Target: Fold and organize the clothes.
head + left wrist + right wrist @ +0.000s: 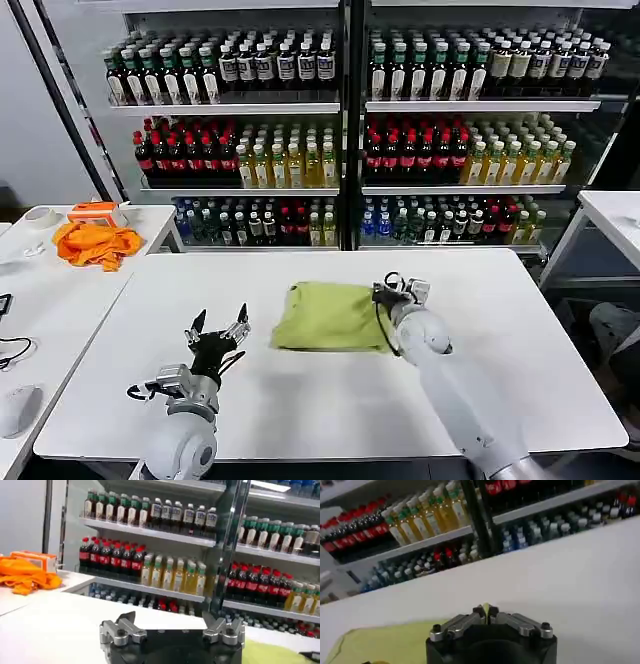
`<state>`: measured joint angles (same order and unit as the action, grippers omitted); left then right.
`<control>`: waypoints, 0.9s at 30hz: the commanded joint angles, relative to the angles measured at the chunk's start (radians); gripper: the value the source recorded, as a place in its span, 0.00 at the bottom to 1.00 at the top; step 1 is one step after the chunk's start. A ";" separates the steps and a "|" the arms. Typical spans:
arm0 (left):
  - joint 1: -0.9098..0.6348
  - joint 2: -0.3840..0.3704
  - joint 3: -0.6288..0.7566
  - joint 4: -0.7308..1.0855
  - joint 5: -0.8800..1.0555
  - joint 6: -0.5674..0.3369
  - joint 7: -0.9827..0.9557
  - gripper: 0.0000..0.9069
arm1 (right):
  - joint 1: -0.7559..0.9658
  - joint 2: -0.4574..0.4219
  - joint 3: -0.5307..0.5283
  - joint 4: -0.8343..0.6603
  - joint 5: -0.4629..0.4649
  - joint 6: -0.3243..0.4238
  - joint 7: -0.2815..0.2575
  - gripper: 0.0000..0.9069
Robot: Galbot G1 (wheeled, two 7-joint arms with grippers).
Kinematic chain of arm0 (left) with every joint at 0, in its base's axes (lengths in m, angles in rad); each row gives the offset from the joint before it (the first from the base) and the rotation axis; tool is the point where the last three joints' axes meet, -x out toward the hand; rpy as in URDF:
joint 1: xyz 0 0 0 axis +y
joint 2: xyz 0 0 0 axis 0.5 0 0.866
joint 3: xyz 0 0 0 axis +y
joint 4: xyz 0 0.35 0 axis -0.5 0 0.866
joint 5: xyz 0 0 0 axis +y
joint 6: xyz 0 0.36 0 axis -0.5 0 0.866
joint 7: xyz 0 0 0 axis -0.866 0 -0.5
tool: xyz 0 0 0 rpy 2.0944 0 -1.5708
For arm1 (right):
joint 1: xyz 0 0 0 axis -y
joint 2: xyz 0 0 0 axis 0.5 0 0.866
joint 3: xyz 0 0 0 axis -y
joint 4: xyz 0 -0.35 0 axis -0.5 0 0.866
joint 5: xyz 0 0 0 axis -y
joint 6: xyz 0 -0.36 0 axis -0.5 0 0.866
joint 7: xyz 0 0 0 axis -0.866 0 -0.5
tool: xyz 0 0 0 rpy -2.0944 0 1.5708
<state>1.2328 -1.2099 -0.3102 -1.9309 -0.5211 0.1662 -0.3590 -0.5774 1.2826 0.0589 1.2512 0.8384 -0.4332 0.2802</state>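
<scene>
Over at nine o'clock on the side desk I can see the orange cloth [96, 243], well apart from the work and not my concern. Moving right onto the main desk [300, 400], my left end effector [220, 327] sits over the left part at about nine o'clock, its fingers spread and holding nothing; the left wrist view confirms the gap between the two fingertips [125, 620]. It is clear of the garment, which lies from it toward three o'clock.

At the centre of the desk is the lime-green T-shirt [328, 317], already gathered into a compact, roughly rectangular bundle whose long axis runs across the desk, left to right. No lettering shows on the upper face.

At its three o'clock edge is my right end effector [400, 292], and this is clearly the nearer arm. In the right wrist view its fingers are pressed together with a sliver of green fabric [485, 610] pinched between the tips, and the rest of the shirt lies beside it. I judge the fold to be well along. Since the right arm holds the right edge, the shirt's bulk lies toward nine o'clock from that grip, so any further fold or tidy would carry the edge leftward.
</scene>
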 commanded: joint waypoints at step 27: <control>0.031 0.039 0.010 -0.050 0.191 -0.042 0.019 1.00 | -0.496 -0.203 0.227 0.589 -0.507 0.251 -0.046 1.00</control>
<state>1.2522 -1.1775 -0.3039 -1.9688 -0.4289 0.1442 -0.3455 -0.6265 1.1514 0.0895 1.4006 0.5194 -0.3166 0.1778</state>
